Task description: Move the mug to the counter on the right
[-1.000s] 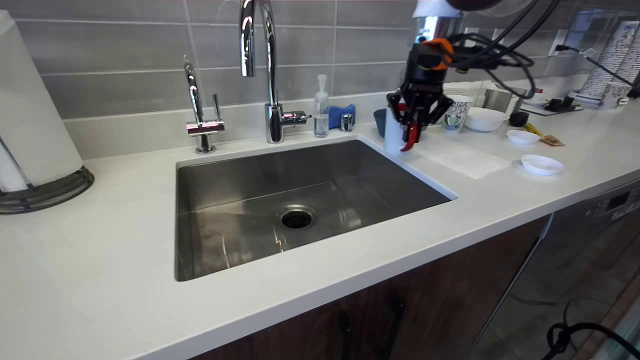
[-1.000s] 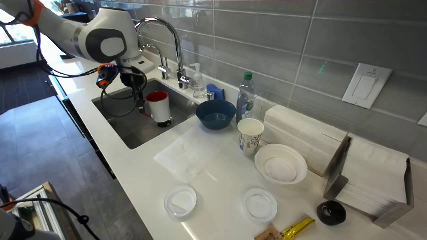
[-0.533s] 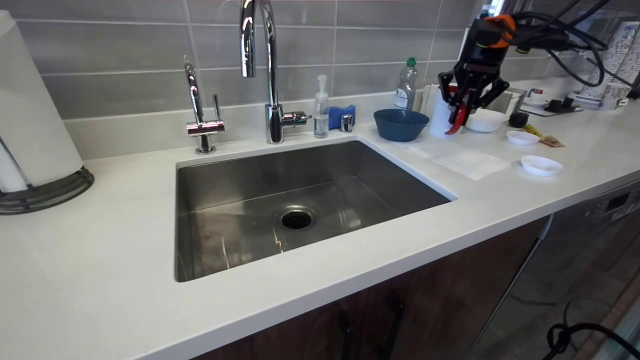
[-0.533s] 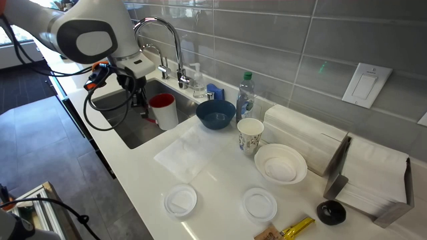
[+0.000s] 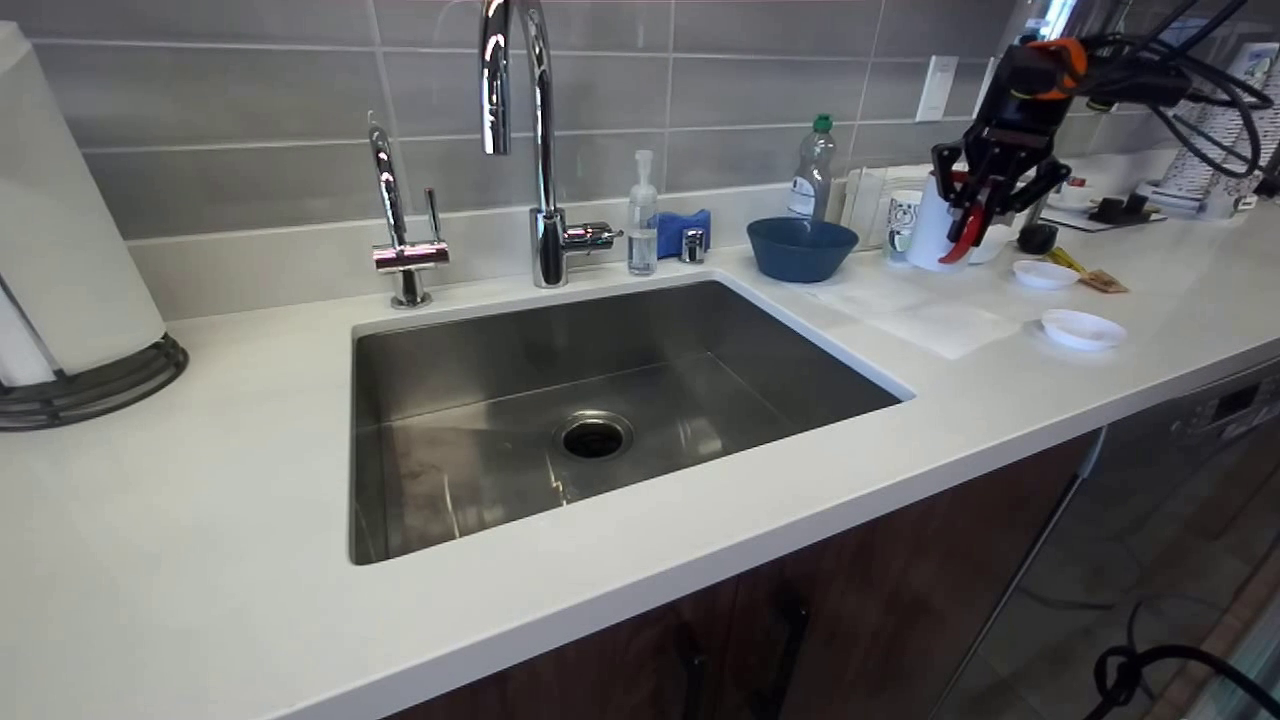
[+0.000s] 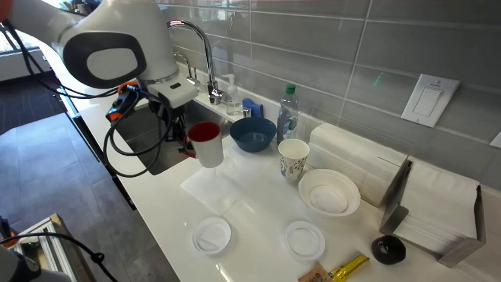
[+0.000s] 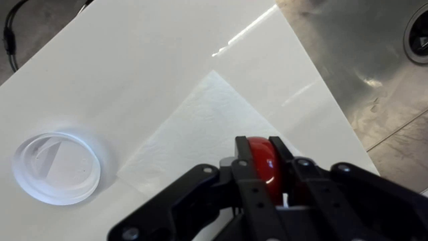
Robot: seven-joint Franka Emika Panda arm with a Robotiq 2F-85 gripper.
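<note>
Your gripper (image 7: 259, 144) is clamped on the red handle (image 7: 266, 167) of the mug (image 6: 210, 152); in the wrist view its two fingers (image 7: 242, 149) press the handle from both sides, below and to the right of the frame's centre. The mug, white outside and red inside, is nearly upright, mouth upward. You have it held above the counter (image 6: 258, 223), left of centre in an exterior view, where it overlaps the upper left edge of the sheet (image 6: 219, 188) and the arm (image 6: 117, 23) fills the upper left. In that frame the blue bowl (image 6: 253, 135) shows just to the mug's right, with the bottle (image 6: 289, 111) just beside it. Farther down and right, the cup (image 6: 293, 162) stands just beside the white bowl (image 6: 329, 192), and two shallow dishes (image 6: 211, 235) lie apart from each other near the bottom. The napkins (image 6: 438, 203) sit at lower right, near a small black object (image 6: 388, 250). In an exterior view the sink (image 5: 540, 345) takes up the middle of the frame, with the faucet (image 5: 545, 170) rising behind it at top centre and the soap pump (image 5: 643, 230) just to the faucet's right. The paper roll (image 5: 80, 230) stands at the left edge. There the mug is at upper right, hiding part of the cup. In the wrist view you see the drain (image 7: 420, 36) cut off at the upper right edge.
</note>
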